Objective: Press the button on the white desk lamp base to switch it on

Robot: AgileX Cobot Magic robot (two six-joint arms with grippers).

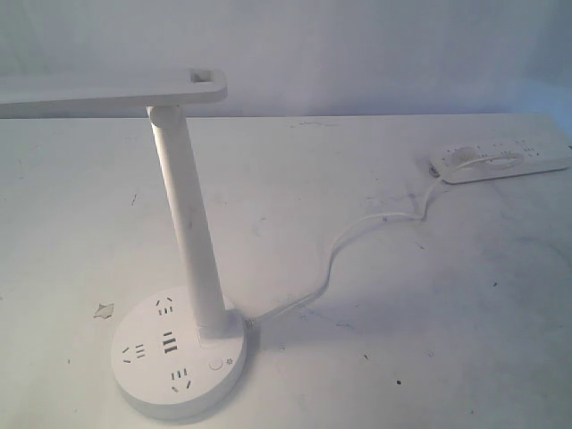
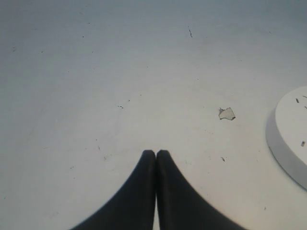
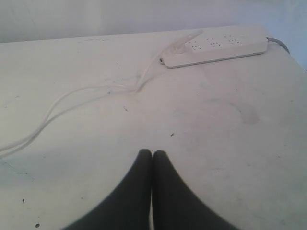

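Since neither arm shows in the exterior view, I judge the reach unstarted; the button (image 1: 216, 365) sits on the base (image 1: 152, 380), on the left side of the table (image 1: 402, 268). Left wrist view: left fingers (image 2: 144, 187) closed, empty, near the base (image 2: 288, 129) rim. Right wrist view: right fingers (image 3: 139, 191) closed, empty, facing the strip (image 3: 216, 50). Next: left fingers over the button, press down.

White table (image 1: 429, 340), scuffed and speckled. Bears: white desk lamp base (image 1: 170, 407) at 7 o'clock, white power strip (image 1: 500, 161) at 2 o'clock, cord (image 1: 335, 255) winding between them. Small grey scrap (image 1: 105, 311) near the base, at its 9 o'clock.
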